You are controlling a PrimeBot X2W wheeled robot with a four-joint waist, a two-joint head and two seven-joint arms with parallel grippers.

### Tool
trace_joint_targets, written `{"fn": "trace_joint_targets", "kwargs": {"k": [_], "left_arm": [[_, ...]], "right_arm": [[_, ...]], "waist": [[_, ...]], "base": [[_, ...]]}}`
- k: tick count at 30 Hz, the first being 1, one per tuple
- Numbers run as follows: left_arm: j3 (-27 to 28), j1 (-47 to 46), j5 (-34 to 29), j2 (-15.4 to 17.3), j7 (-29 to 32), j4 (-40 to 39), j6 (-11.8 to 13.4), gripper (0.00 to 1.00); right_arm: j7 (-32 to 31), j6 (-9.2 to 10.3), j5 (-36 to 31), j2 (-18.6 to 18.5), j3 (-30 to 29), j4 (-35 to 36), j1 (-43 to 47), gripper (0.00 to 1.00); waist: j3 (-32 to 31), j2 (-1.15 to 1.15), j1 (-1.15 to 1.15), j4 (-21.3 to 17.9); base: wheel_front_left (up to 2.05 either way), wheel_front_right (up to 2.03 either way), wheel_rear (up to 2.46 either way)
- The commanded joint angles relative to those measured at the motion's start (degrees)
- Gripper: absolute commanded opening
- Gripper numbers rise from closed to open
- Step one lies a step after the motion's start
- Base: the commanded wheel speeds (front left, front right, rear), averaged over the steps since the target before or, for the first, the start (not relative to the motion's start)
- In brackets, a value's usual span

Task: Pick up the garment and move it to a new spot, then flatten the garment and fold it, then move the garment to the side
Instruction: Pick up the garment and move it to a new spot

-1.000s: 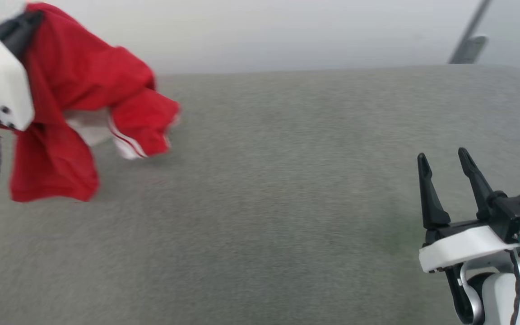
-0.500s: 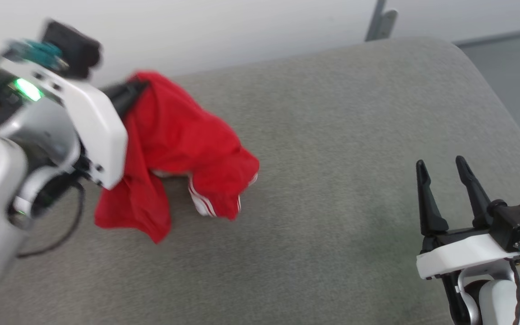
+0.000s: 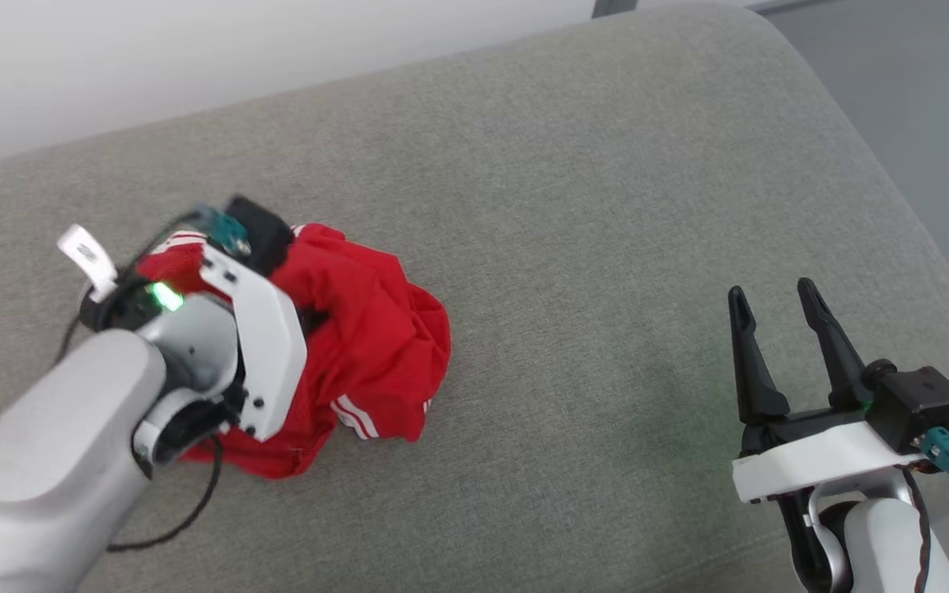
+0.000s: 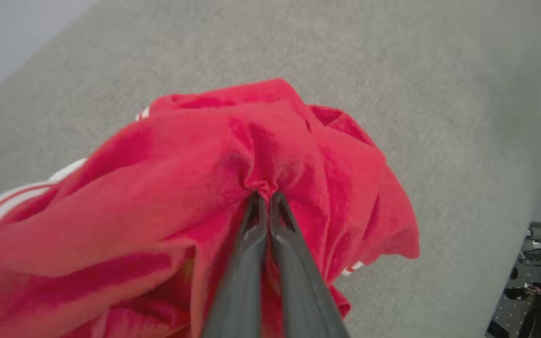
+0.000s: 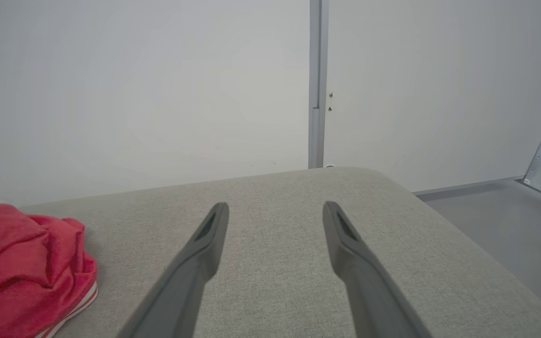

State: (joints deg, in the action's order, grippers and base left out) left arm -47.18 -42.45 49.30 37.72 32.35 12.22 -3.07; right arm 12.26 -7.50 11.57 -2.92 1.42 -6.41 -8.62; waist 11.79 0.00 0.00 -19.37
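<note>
Head view: garment [image 3: 384, 329], dangling earlier, now lies heaped on cushion [image 3: 606, 206].

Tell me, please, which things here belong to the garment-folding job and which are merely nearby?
Job:
garment, bunched on the grey cushion
left gripper, shut on the garment
right gripper, open, apart from the garment

Nearby:
grey cushion itself
white wall
grey post on the wall
floor
</note>
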Motion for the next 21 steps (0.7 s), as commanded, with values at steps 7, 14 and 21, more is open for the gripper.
{"fn": "trace_joint_targets", "kwargs": {"k": [7, 14, 21], "left_arm": [[-2.9, 1.1, 0.4, -2.3, 0.9, 8.5, -2.3, 0.0], [-2.5, -1.2, 1.8, -3.3, -1.1, 10.3, -3.4, 1.0], [-0.9, -1.4, 3.0, -2.5, -4.5, 6.6, -3.9, 1.0]], "right_arm": [[1.3, 0.02, 0.6, 0.1, 0.6, -1.9, -1.5, 1.0], [1.5, 0.02, -0.1, 0.0, 0.4, -2.6, -2.0, 1.0], [0.7, 0.02, -1.2, 0.0, -1.4, -2.2, -1.0, 1.0]], "waist": [[0.5, 0.0, 0.0, -0.4], [-0.5, 0.0, 0.0, 1.7], [-2.9, 0.0, 0.0, 5.6]], "base": [[0.0, 0.0, 0.0], [0.0, 0.0, 0.0], [0.0, 0.0, 0.0]]}}
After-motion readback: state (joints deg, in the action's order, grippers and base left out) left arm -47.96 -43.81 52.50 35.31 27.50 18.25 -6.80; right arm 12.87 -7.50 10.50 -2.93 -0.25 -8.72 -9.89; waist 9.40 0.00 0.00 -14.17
